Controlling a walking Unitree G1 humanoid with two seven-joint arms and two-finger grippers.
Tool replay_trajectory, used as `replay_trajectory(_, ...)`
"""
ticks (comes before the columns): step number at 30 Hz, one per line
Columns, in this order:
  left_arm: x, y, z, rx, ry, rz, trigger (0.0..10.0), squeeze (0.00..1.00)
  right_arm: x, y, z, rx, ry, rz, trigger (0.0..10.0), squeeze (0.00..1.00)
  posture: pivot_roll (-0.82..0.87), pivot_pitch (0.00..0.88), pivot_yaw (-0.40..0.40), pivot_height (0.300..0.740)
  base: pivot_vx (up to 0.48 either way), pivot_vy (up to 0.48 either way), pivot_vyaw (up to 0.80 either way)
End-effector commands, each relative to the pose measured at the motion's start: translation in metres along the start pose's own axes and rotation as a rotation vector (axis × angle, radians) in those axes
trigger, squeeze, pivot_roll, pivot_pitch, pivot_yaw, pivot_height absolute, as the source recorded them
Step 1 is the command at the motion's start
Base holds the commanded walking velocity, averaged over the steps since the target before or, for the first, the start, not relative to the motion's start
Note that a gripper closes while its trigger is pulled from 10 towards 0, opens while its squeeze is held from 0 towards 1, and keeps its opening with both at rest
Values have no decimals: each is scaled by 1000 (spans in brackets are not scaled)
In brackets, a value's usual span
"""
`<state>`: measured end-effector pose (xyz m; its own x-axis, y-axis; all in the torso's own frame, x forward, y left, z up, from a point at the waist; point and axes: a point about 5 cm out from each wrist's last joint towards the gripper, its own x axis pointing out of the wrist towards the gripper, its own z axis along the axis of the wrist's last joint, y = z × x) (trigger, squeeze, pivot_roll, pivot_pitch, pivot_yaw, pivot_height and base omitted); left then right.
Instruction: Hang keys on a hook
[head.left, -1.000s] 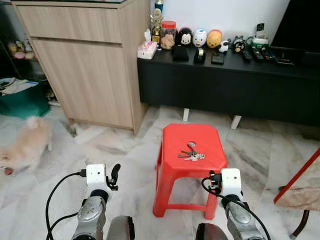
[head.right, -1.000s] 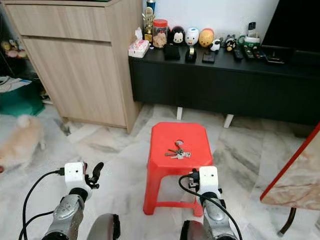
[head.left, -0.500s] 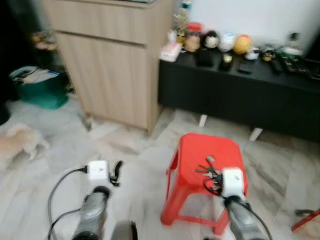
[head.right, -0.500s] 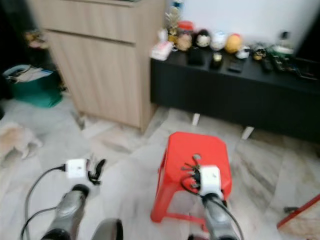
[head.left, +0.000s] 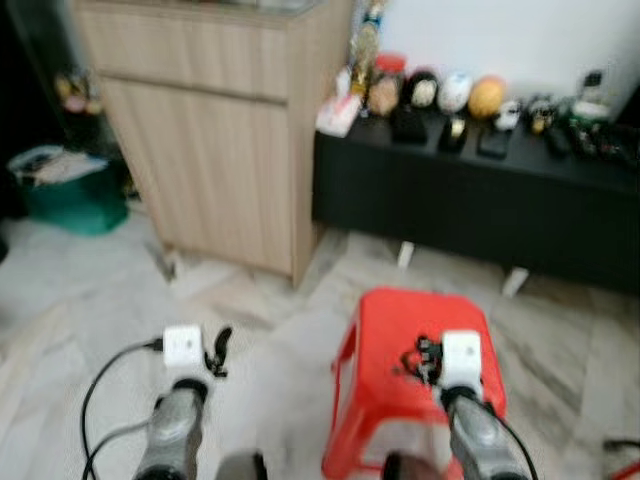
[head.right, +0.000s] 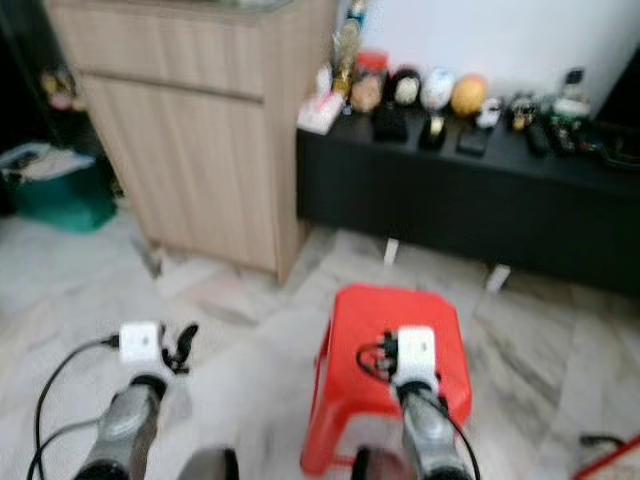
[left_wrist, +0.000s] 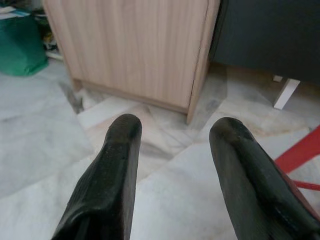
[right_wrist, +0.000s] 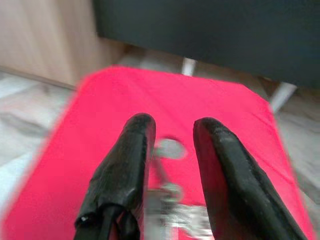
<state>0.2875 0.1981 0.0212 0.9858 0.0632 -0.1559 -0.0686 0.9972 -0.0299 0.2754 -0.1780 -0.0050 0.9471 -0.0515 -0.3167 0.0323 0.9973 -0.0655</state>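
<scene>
Right gripper (right_wrist: 172, 150) poised over the red stool (right_wrist: 100, 110), fingers apart, blurred keys (right_wrist: 172, 192) lying on the stool's surface between and just below them. Left gripper (left_wrist: 175, 150) spread open above marble floor (left_wrist: 40, 145), wooden cabinet (left_wrist: 135, 45) ahead.

The stool (head.right: 390, 330) was bright red, the keys (right_wrist: 175, 202) silvery. The floor (left_wrist: 45, 145) was pale grey veined marble. The cabinet (head.left: 220, 150) showed light wood grain; the low unit (head.left: 480, 200) was black, the bin (head.left: 65, 190) green.
</scene>
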Motion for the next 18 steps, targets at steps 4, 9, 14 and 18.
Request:
replay_trajectory(4, -2, -8, -5, -9, 21, -25, 10000, 0, -2, -12, -8, 24, 60, -55, 10000, 0, 10, 0, -38, 599, 0, 0, 0)
replay_trajectory(9, -2, -9, -5, -9, 20, -33, 10000, 0, 0, -9, -11, -45, 115, 1, 10000, 0, 13, 0, -39, 599, 0, 0, 0)
replay_trajectory(14, -2, -10, -5, -5, 18, -40, 10000, 0, 5, -3, -6, -79, 144, 94, 10000, 0, 11, 0, -40, 599, 0, 0, 0)
replay_trajectory(18, -3, -12, -5, -4, 15, -45, 10000, 0, 8, 0, -6, -125, 192, 148, 10000, 0, 18, 3, -42, 599, 0, 0, 0)
